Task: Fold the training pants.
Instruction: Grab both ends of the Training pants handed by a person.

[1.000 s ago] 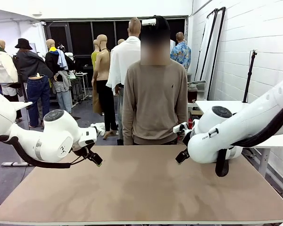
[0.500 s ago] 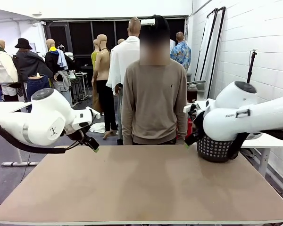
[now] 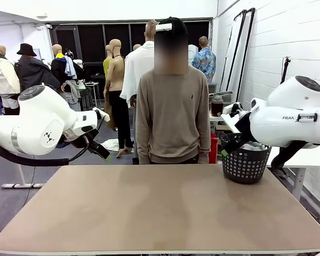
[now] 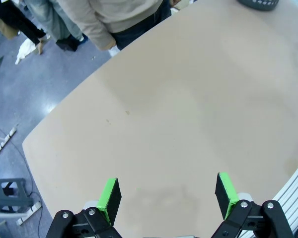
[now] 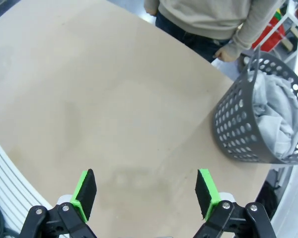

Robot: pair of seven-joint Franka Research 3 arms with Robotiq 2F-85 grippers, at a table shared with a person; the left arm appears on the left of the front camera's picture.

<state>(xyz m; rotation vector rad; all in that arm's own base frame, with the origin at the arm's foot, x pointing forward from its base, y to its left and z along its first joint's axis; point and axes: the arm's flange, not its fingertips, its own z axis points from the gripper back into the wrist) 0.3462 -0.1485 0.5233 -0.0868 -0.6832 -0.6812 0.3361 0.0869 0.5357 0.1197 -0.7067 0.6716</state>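
— So, where are the pants?

— Heaped inside the dark grey perforated plastic basket (image 5: 248, 129), which stands at the far right corner of the light brown counter (image 3: 160, 213). The light grey jersey training pants (image 5: 280, 106) lie crumpled against its inner wall.

— Any waistband or drawstring to see?

— I can't tell; the cloth is too bundled. From the front, the right arm's white body covers part of the basket's top. The left wrist view catches just a sliver of its base at the picture's top edge, and the right wrist view cuts off its far side.

— And the hands?

— The left hand (image 4: 167, 196) is spread wide, nothing between its green pads, and raised near the far left corner. The right hand (image 5: 145, 192) is just as wide and holds nothing. It is raised near the far right corner, with the basket off to one side of its fingers, untouched.

— Room to move?

— Open surface runs from the basket to the left edge and down to the near edge. A person in a beige sweater (image 3: 173, 117) stands at the middle of the far edge.
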